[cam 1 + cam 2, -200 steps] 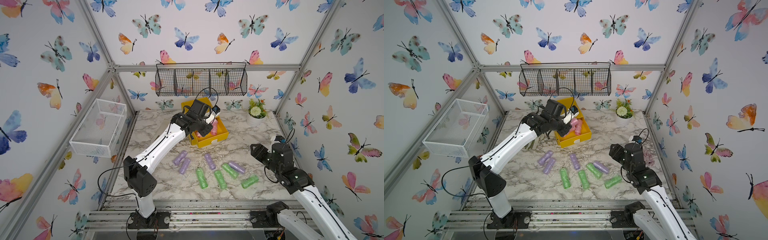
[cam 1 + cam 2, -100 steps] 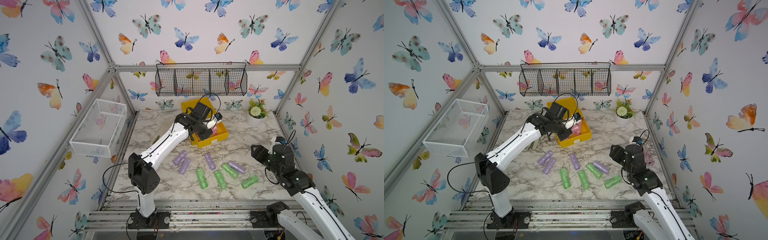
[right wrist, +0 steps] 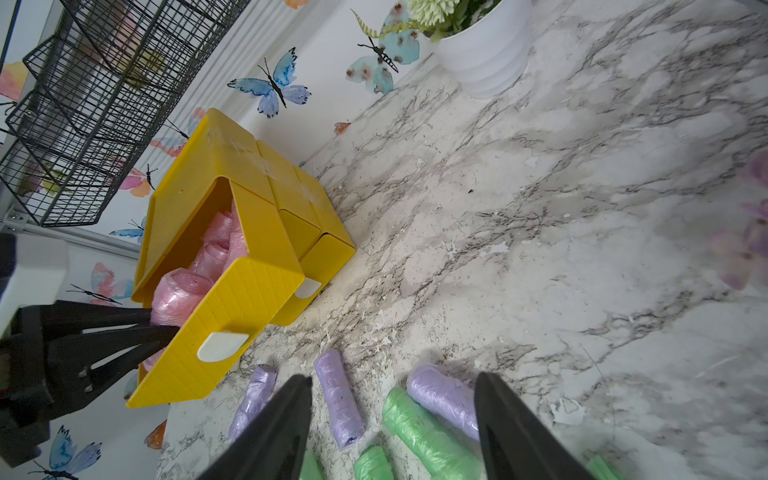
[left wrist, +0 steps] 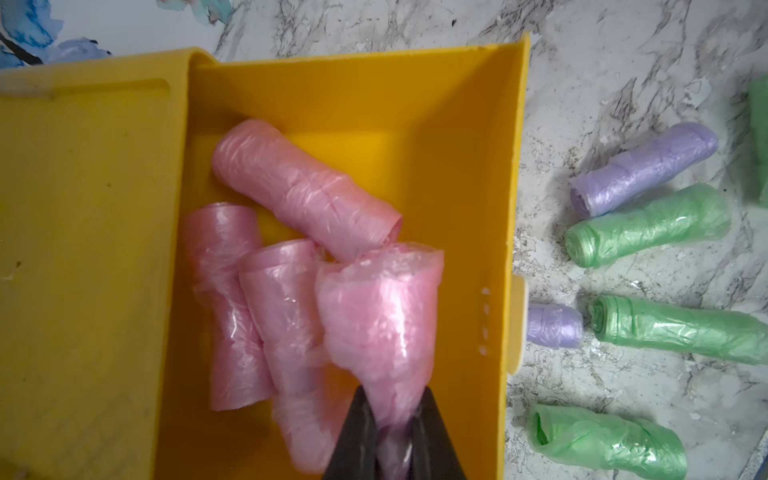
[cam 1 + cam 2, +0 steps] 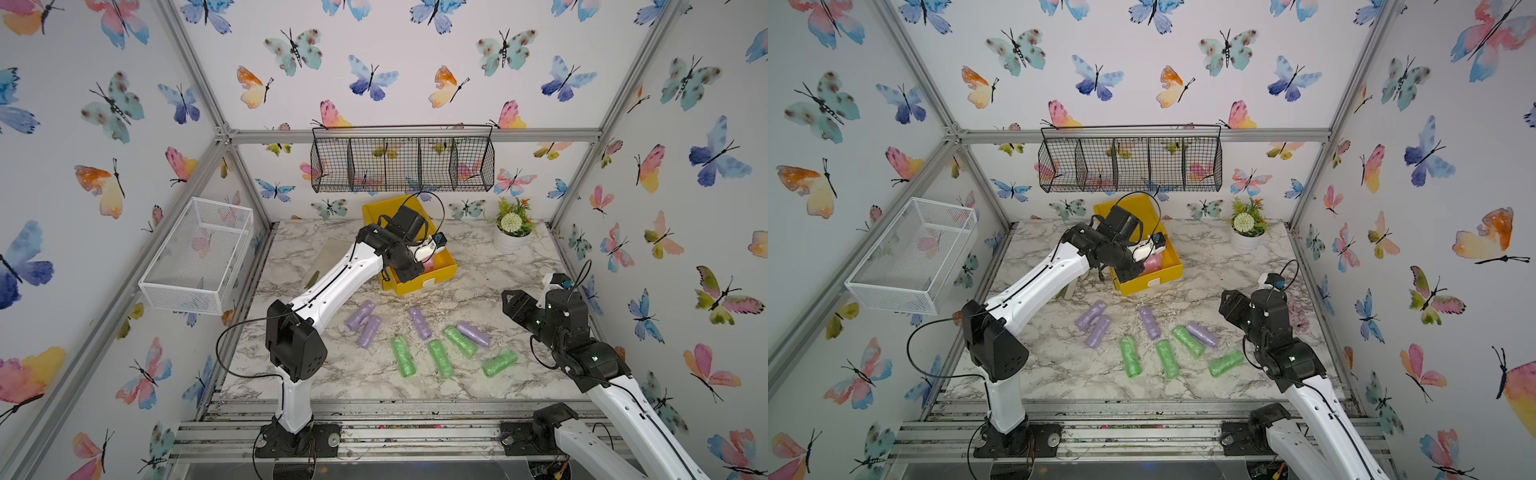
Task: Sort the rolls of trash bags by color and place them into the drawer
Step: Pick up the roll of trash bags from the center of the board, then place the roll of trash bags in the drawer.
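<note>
Left gripper [image 4: 394, 415]: jaws pinched narrow on the end of one pink roll [image 4: 380, 316], which hangs over the open drawer; whether its free end touches the rolls below cannot be told.
Drawer [image 4: 513, 166]: top level of the yellow chest, pulled out toward the bench front; the two levels beneath appear shut in the right wrist view.
Stowed rolls [image 4: 299, 191]: three pink, lying loosely side by side on the drawer floor.
Done: pink is nearly sorted, with only the release of the held roll judged to remain.
Purple rolls [image 5: 360, 316]: four on the bench [image 5: 498, 270], two touching as a pair, two apart further right.
Green rolls [image 5: 403, 356]: four, near the front edge, one just beside a purple roll.
Left to do: both colours, eight rolls, with no drawer yet opened for them.
Right gripper [image 3: 394, 378]: jaws parted fairly wide, empty, held above the purple and green rolls and touching none.
</note>
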